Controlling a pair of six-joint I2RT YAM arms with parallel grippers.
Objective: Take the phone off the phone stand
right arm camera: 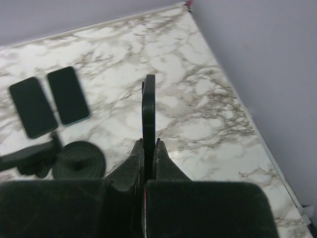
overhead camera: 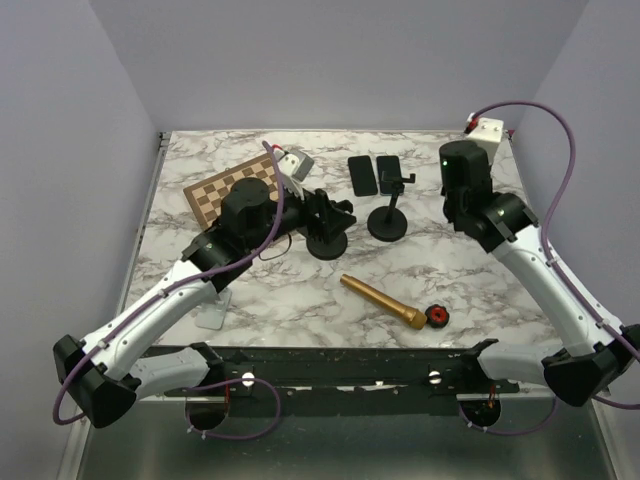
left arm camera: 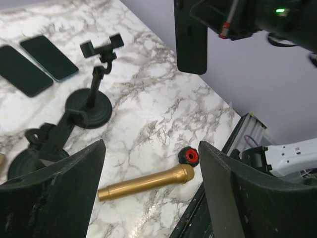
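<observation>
My right gripper [right arm camera: 148, 144] is shut on a black phone [right arm camera: 148, 104], seen edge-on and held upright above the table's right side. The same phone [left arm camera: 190, 34] hangs in the air at the top of the left wrist view. In the top view the right wrist [overhead camera: 462, 168] hides it. An empty phone stand [overhead camera: 388, 215] stands mid-table, its clamp bare [left arm camera: 101, 47]. A second black stand [overhead camera: 327, 238] stands beside my left gripper [overhead camera: 335, 212], which is open and empty [left arm camera: 151, 193].
Two phones [overhead camera: 362, 175] [overhead camera: 388, 170] lie flat behind the stands. A gold cylinder [overhead camera: 380, 300] and a black-and-red knob [overhead camera: 436, 316] lie near the front edge. A chessboard [overhead camera: 232, 187] is at the back left.
</observation>
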